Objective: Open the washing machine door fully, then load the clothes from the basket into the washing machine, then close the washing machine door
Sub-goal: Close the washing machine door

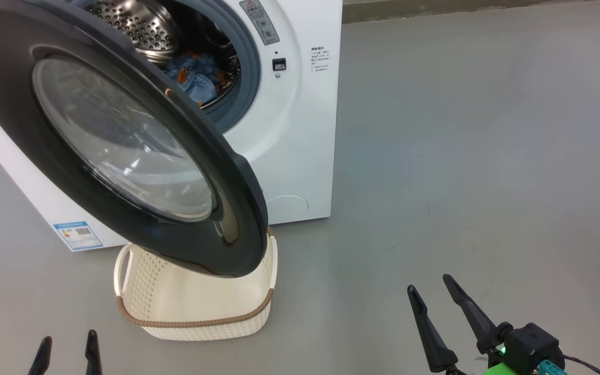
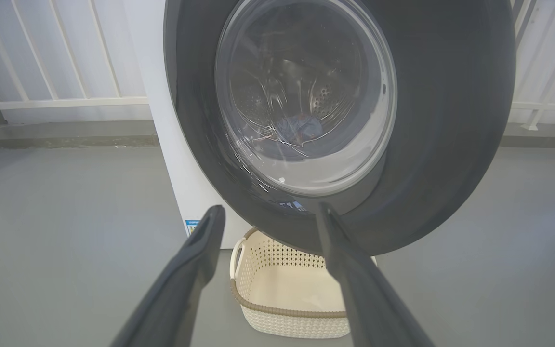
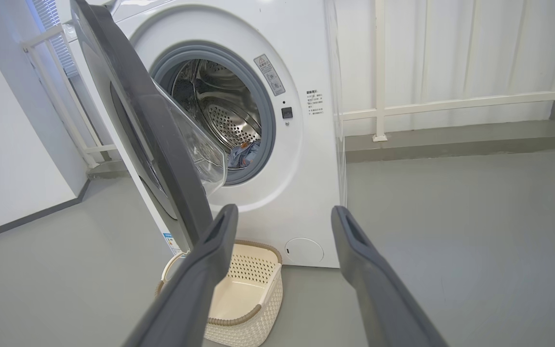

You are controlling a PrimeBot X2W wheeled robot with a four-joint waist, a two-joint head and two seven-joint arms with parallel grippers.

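Note:
The white washing machine stands with its washing machine door swung partly out over the basket. Blue clothes with orange print lie inside the steel drum, also visible in the right wrist view as clothes. The cream basket on the floor below the door looks empty inside. My left gripper is open at the lower left, apart from the basket and door. My right gripper is open at the lower right over bare floor. Both hold nothing. In the left wrist view the door faces the open left gripper.
Grey floor spreads wide to the right of the machine. A white railing and a low grey kerb run along the wall behind. A white wall stands to the left of the machine.

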